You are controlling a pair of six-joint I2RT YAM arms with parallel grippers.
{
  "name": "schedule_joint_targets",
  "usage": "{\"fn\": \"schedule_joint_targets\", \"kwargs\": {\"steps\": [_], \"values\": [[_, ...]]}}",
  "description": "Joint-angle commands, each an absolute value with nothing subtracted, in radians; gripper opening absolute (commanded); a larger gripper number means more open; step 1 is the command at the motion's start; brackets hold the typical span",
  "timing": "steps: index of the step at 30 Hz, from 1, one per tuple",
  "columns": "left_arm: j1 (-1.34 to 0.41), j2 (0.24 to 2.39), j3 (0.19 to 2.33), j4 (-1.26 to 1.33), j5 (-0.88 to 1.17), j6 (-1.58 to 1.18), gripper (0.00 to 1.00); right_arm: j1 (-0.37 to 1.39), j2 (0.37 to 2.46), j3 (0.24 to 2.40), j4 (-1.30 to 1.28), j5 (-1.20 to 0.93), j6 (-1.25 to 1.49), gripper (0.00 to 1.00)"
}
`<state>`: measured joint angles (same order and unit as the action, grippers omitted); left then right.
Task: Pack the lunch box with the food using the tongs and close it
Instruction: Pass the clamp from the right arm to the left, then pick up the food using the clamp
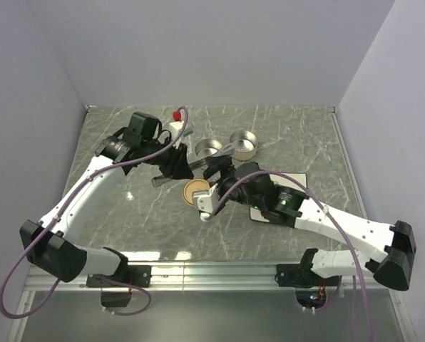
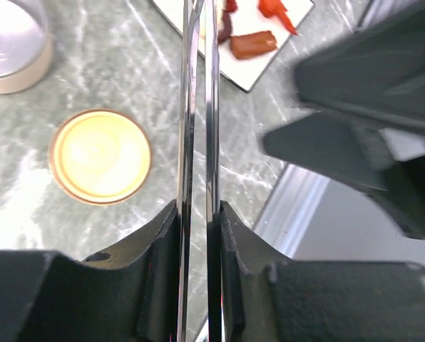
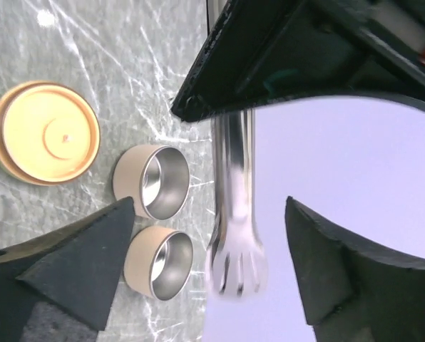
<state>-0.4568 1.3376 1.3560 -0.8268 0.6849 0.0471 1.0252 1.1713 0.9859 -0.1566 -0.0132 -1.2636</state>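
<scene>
The left gripper's [image 2: 198, 214] black fingers [image 2: 161, 246], closest in its wrist view, are pressed together on the tongs [image 2: 211, 107]. One finger bears on each slim silver arm, and the two arms stand squeezed nearly parallel with only a thin gap between them. From that grip the tongs run out over the table [image 2: 127, 78] toward a white plate [image 2: 247, 71]. On the plate lie a brown sausage [image 2: 253, 44], red bits [image 2: 275, 8] and a dark piece half hidden behind the tongs.

The right gripper [image 3: 210, 201] faces the left one from just beside it. Its fingers [image 3: 84, 263] are spread wide, and the scalloped tip of the tongs hangs between them, touching neither.

A round golden lid [image 2: 100, 155] lies flat on the table just left of the tongs. Two open tins [image 3: 152, 182], steel inside and beige outside, stand side by side, almost touching. From above, the tins sit just beyond the two grippers. The lid lies nearer and a little left of them, and the plate is to the right, partly under the right arm.
</scene>
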Motion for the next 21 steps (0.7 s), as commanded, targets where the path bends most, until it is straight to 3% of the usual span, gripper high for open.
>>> {"fn": "schedule_joint_targets", "kwargs": {"steps": [1, 8, 11, 15, 21], "values": [[-0.437, 1.286, 1.388, -0.773, 0.658, 0.072, 0.16, 1.063, 1.074, 0.966, -0.126, 0.043, -1.221, 0.93], [-0.437, 1.269, 1.42, -0.769, 0.557, 0.11, 0.2, 1.051, 0.933, 0.973, -0.273, 0.127, -0.916, 0.98], [-0.437, 1.261, 1.428, -0.768, 0.549, 0.135, 0.34, 0.951, 0.894, 0.997, -0.376, 0.114, -0.739, 1.0], [-0.445, 1.267, 1.44, -0.781, 0.514, 0.199, 0.51, 0.729, 0.903, 1.071, -0.503, 0.003, -0.541, 1.0], [-0.507, 1.258, 1.42, -0.784, 0.433, 0.319, 0.61, 0.347, 0.939, 1.16, -0.638, -0.323, -0.289, 1.0]]}}
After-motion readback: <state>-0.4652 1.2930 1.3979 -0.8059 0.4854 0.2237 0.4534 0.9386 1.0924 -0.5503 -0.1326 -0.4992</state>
